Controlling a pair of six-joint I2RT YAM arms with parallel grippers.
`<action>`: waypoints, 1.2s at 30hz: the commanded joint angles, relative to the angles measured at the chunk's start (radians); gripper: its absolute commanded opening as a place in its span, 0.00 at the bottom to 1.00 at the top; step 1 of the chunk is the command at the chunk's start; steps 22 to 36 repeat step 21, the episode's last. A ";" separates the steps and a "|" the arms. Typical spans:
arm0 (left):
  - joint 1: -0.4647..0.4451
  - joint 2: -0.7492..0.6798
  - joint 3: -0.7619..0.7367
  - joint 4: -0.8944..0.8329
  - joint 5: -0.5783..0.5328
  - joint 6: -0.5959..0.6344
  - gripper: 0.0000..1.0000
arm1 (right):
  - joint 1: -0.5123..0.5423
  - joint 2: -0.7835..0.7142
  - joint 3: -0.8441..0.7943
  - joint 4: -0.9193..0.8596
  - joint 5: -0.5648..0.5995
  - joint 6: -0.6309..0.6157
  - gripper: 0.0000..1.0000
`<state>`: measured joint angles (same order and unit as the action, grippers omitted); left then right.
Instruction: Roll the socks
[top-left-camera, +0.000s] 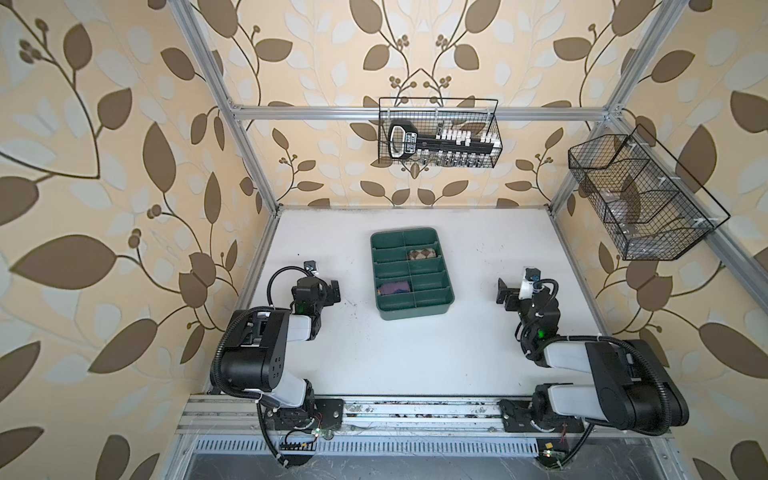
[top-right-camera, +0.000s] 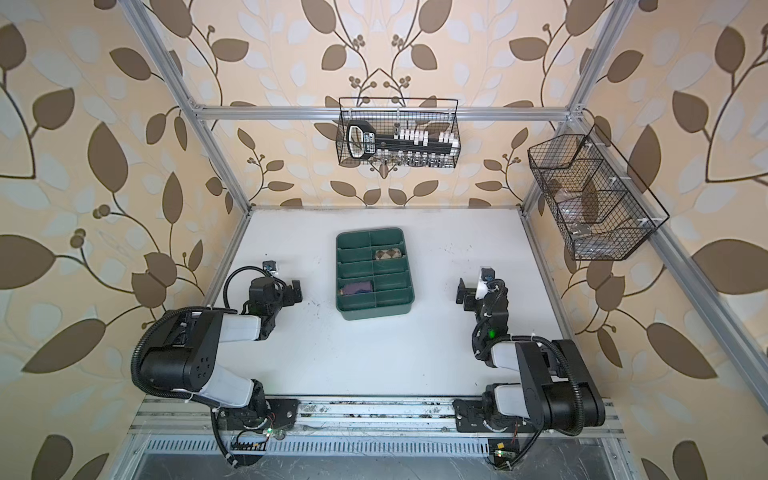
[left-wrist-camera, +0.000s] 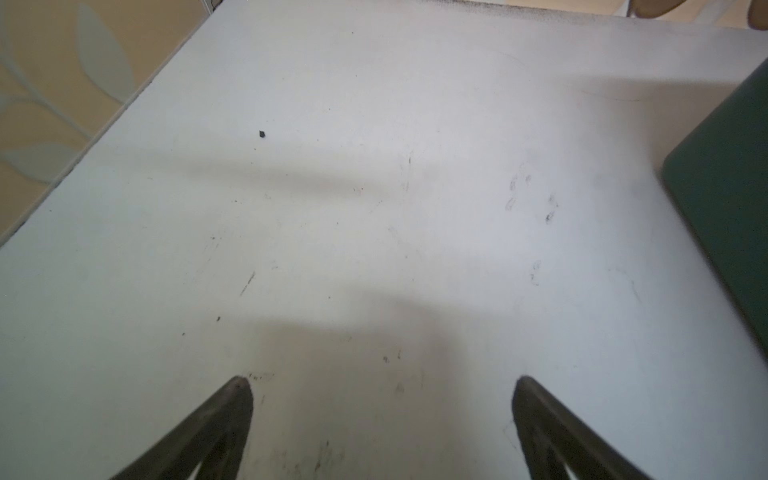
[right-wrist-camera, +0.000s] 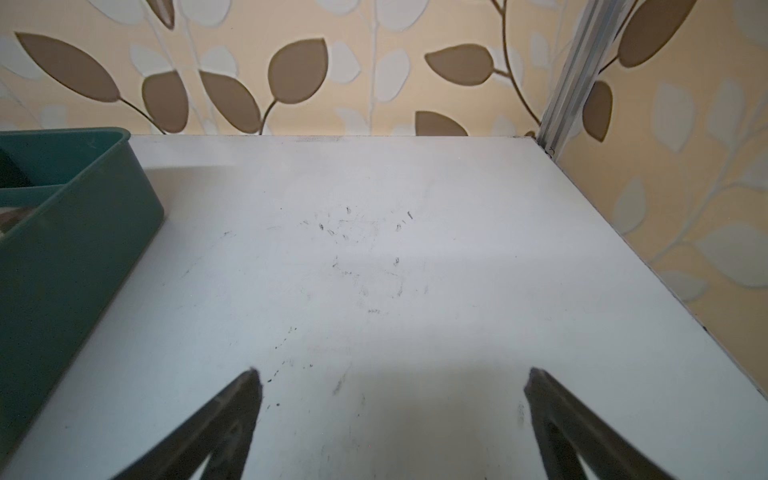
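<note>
Rolled up in the tray (top-left-camera: 415, 312): tan sock (top-left-camera: 423, 254) toward its far edge, purple sock (top-left-camera: 394, 287) toward its near edge. Spread wide and empty: left fingers (top-left-camera: 335, 291), right fingers (top-left-camera: 503, 291). We judge both rolls light, soft and springy; pinch across the middle.

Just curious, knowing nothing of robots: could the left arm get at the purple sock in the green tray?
Probably yes. The left pincer is open, empty, beside the green tray; the purple sock lies uncovered in a compartment on that side.
</note>
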<state>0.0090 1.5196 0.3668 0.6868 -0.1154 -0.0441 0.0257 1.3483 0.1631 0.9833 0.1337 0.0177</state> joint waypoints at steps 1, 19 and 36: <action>-0.005 -0.022 0.020 0.055 -0.041 0.021 0.99 | -0.004 -0.007 0.020 0.015 -0.025 -0.008 1.00; 0.003 -0.021 0.026 0.042 -0.025 0.018 0.99 | -0.009 -0.003 0.027 0.006 -0.050 -0.012 1.00; 0.003 -0.022 0.026 0.042 -0.025 0.018 0.99 | -0.010 -0.003 0.026 0.007 -0.050 -0.010 1.00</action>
